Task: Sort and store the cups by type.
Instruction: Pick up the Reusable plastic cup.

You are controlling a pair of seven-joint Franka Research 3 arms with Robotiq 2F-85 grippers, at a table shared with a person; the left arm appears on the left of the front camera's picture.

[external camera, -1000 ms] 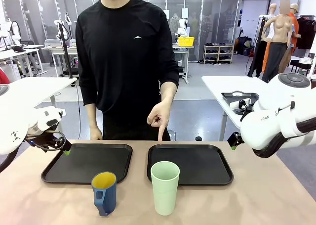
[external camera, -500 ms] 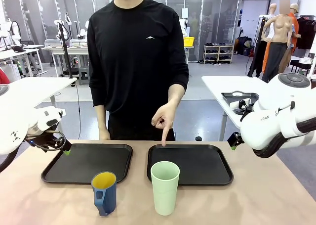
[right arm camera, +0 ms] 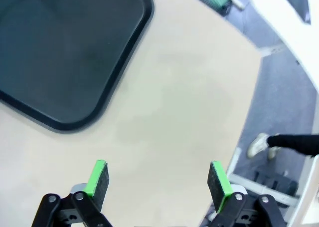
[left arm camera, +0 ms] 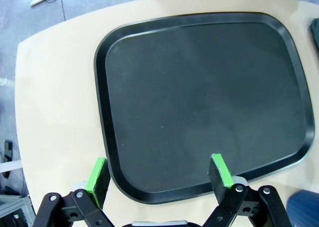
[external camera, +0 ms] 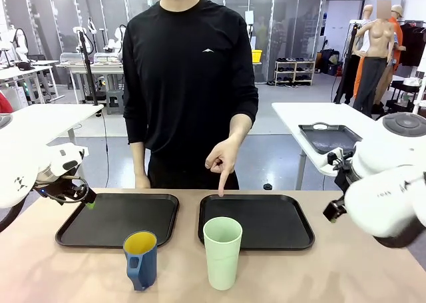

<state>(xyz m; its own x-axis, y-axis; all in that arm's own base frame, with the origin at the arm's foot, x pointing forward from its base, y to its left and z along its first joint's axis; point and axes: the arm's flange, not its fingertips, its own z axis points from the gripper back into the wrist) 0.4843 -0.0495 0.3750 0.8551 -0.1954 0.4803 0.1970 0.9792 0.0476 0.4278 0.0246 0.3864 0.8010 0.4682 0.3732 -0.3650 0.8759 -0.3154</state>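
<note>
From the front you get both cups at once: the mint-green tumbler (external camera: 221, 253) stands upright on the table (external camera: 60, 270) just on your side of the right tray (external camera: 273, 223), in front of its left part, and the dark blue mug (external camera: 140, 260), yellow inside, handle turned toward you, stands in front of the right part of the left tray (external camera: 116, 218). The two are apart, with a clear gap of bare table between them. That same view shows the person's hand (external camera: 219, 160) with the index finger pointing down at the far rim of the right tray. The left wrist view gives you a sliver of the mug at its lower right corner and the flat bare bed of the left tray. There the left gripper (left arm camera: 159, 169) hangs over the tray's outer end with its green pads spread wide, and it holds nothing. The right wrist view shows the right gripper (right arm camera: 158, 174) spread just as wide and empty, over bare table beyond the right tray's rounded corner, close to the table's edge with floor past it. Both cups sit toward the middle, well apart from either gripper; the mug is the nearer one to the left gripper, and the tumbler lies across the right tray from the right one.
</note>
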